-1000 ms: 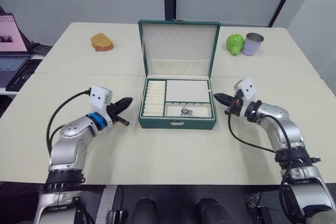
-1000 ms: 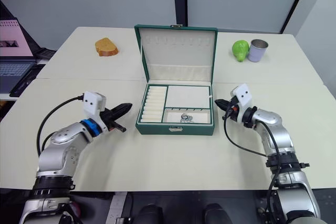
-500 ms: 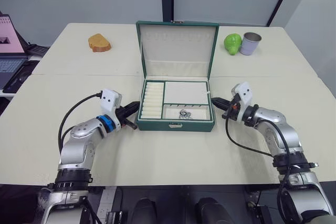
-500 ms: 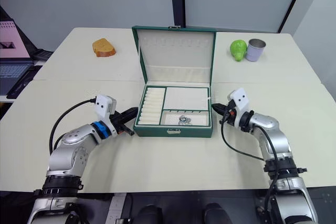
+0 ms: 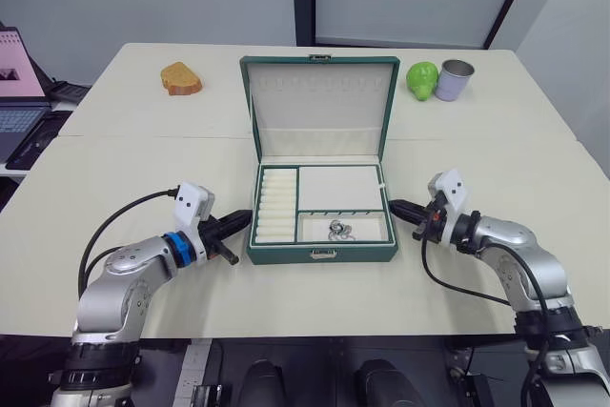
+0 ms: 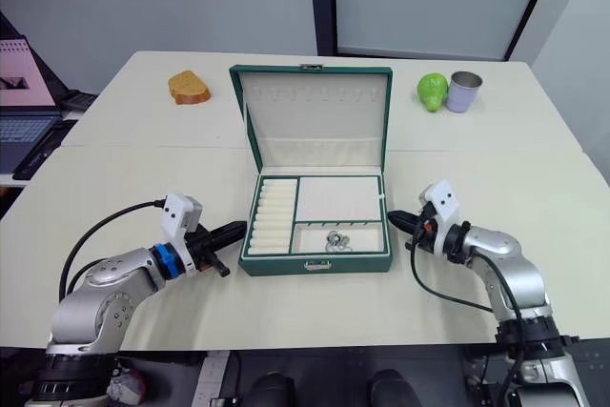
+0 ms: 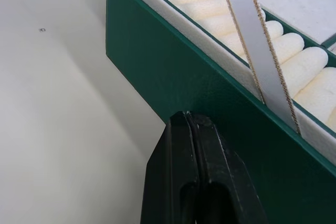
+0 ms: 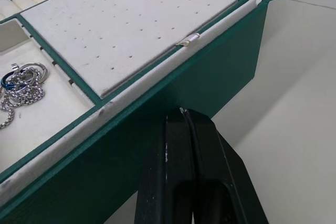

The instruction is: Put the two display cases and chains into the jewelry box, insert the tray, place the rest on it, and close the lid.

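Left claw (image 5: 240, 219), fingers pressed together, is sitting tip-to-wall against the jewelry box (image 5: 322, 254); the green side wall is blocking any passage ahead of it. Right claw (image 5: 397, 207), likewise pinched together, is meeting the opposite wall. Behind and outward of both claws, bare tabletop (image 5: 124, 169) is lying free. The upright lid (image 5: 319, 107) is walling off the box's far side; above the tray (image 5: 339, 188) the way is standing unobstructed.

jewelry box (image 5: 322, 253) dark green, cream lining | rings (image 5: 338, 230) silvery
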Controlling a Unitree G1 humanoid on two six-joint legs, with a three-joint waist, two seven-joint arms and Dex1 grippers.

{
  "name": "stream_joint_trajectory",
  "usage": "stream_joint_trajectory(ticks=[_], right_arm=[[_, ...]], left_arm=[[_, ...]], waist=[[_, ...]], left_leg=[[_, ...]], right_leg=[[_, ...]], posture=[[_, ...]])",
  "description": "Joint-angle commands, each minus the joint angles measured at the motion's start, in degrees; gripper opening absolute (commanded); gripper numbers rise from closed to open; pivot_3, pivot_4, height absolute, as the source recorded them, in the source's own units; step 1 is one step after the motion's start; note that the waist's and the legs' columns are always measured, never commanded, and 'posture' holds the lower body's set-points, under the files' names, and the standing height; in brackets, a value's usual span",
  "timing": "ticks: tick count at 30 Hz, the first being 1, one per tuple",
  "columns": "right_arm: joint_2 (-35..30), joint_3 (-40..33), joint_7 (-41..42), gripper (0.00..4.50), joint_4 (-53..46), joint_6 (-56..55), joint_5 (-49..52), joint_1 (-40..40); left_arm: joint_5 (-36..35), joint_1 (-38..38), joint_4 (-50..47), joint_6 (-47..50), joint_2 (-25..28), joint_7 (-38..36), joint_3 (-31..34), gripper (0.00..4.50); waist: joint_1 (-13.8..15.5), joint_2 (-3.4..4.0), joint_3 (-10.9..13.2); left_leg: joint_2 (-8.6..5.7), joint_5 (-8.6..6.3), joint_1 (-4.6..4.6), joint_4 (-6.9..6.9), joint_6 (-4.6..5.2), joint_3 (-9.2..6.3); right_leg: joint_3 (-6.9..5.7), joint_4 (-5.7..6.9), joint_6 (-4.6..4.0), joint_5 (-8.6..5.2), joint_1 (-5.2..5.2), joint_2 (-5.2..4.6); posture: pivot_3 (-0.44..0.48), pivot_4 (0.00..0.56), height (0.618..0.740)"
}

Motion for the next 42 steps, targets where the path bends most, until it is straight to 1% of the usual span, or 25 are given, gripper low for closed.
stream_joint_trajectory(ticks=[1,6,11,16,20,24,28,32,35,42], right_arm=[[0.5,3.2,2.8,0.02,-6.0,2.2,3.7,1.8],[0.2,3.3,2.7,0.02,-8.2,3.8,4.7,2.8],[0.8,3.5,1.8,0.02,-8.6,3.9,4.3,3.2],[0.2,0.4,1.8,0.02,-7.7,4.4,5.5,3.0],[-3.9,-4.5,4.2,0.02,-7.0,5.7,8.1,2.6],[-7.4,-6.7,6.2,0.02,-5.3,6.3,10.1,1.0],[-9.9,-7.5,7.8,0.02,-0.2,4.3,10.0,-3.3],[-11.0,-7.1,9.6,0.02,8.9,-0.2,7.7,-11.1],[-11.2,-6.7,10.4,0.02,17.1,-4.2,5.7,-17.8],[-8.7,-4.1,11.9,0.02,37.4,-15.4,-0.5,-32.2]], left_arm=[[-2.7,1.5,-5.0,1.2,0.3,-3.3,-2.7,0.00],[-3.1,2.6,-6.1,1.8,1.1,-3.4,-2.7,0.00],[-2.8,2.1,-5.6,1.3,0.9,-3.0,-2.8,0.00],[-3.0,1.5,-5.0,0.4,1.4,-3.0,-0.9,0.00],[-4.6,3.0,-6.9,-2.1,3.9,-5.3,4.2,0.00],[-5.9,6.0,-10.3,-6.2,3.9,-6.0,8.8,0.00],[-7.9,12.3,-16.1,-10.8,1.9,-5.9,13.0,0.00],[-10.5,23.8,-24.9,-13.3,-1.5,-5.7,15.8,0.00],[-10.6,31.4,-28.5,-17.7,-4.5,-6.7,16.5,0.00],[-10.3,40.6,-32.3,-24.4,-9.6,-4.4,18.5,0.00]], waist=[[0.1,0.00,0.0],[0.2,0.00,0.0],[0.3,0.00,0.0],[0.3,-0.01,0.0],[0.4,-0.03,0.0],[0.5,-0.03,0.0],[0.4,-0.03,0.0],[0.0,-0.03,0.1],[-0.3,-0.04,0.1],[-0.5,-0.03,0.1]], left_leg=[[0.00,0.00,0.00,0.00,0.00,0.00],[0.00,0.00,0.00,-0.01,0.00,0.00],[-0.01,0.00,0.01,-0.02,0.00,0.00],[-0.01,0.00,0.00,-0.01,0.00,0.00],[-0.02,0.00,-0.06,-0.01,0.00,0.01],[-0.01,0.00,-0.07,-0.01,0.00,0.02],[-0.01,-0.01,-0.02,-0.01,0.01,0.04],[0.00,-0.01,-0.02,-0.01,0.02,0.08],[-0.01,-0.01,-0.02,-0.02,0.02,0.11],[-0.03,-0.02,0.05,0.00,0.04,0.08]], right_leg=[[0.01,0.00,0.00,0.00,0.00,0.00],[0.02,-0.01,0.00,0.00,0.00,0.00],[0.02,-0.01,0.00,0.00,0.00,0.01],[0.02,-0.01,0.00,0.00,-0.01,0.01],[0.03,-0.01,0.00,0.00,-0.07,0.01],[0.03,-0.05,0.00,0.00,-0.06,0.00],[0.09,-0.07,0.00,0.00,-0.03,0.00],[0.13,-0.10,0.00,0.00,-0.03,-0.01],[0.13,-0.23,0.00,0.00,0.02,-0.04],[0.17,-0.46,0.00,0.00,0.26,-0.03]], posture=[[0.000,0.150,0.740],[0.000,0.150,0.740],[0.000,0.150,0.740],[0.000,0.150,0.740],[0.000,0.150,0.740],[0.000,0.150,0.740],[0.000,0.150,0.740],[0.000,0.150,0.740],[0.000,0.150,0.740],[0.000,0.150,0.740]])
